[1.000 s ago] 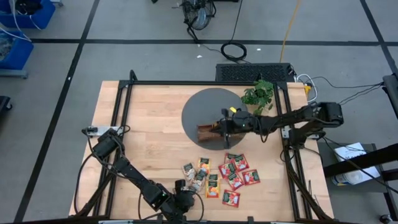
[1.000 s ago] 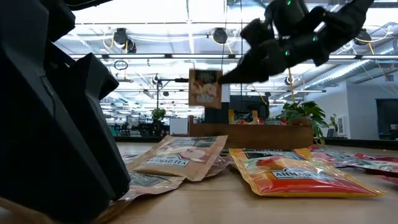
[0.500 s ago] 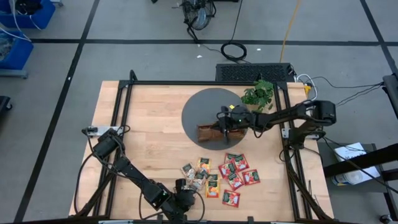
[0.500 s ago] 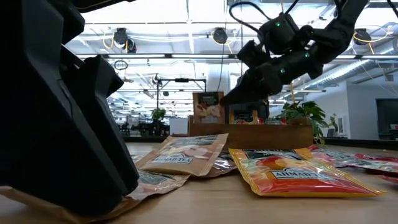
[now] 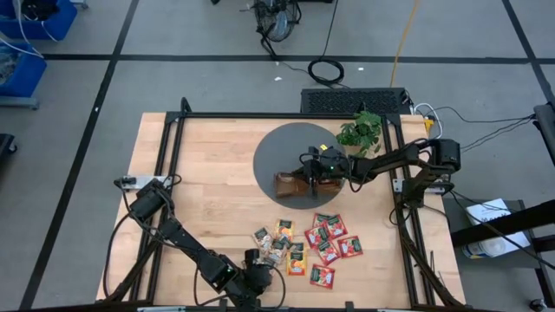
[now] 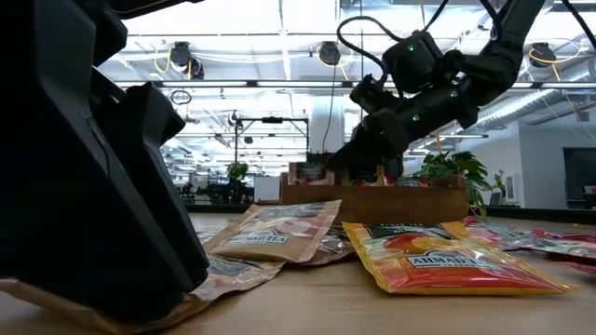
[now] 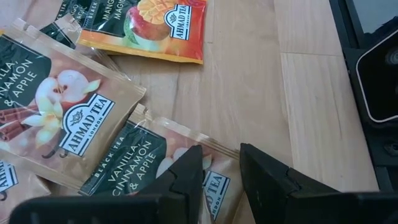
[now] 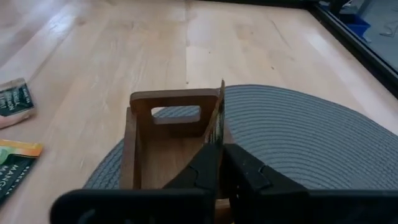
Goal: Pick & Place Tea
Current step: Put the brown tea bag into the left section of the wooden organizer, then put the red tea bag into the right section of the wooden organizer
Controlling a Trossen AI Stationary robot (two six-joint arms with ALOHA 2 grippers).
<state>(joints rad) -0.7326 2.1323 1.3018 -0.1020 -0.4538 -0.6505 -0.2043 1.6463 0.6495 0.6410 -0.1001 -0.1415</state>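
Around the wooden tray [image 5: 293, 184], bare surface [image 5: 212, 160] lies open beyond its far end; the plant [image 5: 362, 132] crowds one side, scattered tea packets [image 5: 325, 243] the other.

The beige packet [image 7: 68, 118] reads "AHMAD TEA", "LONDON" and "CINNAMON & APPLE". Its neighbour [image 7: 134, 165] reads "BLACK TEA", "VANILLA, CINNAMON & APPLE". The orange packet [image 7: 149, 28] shows "AHMAD TEA" (also legible on packets in the low view).
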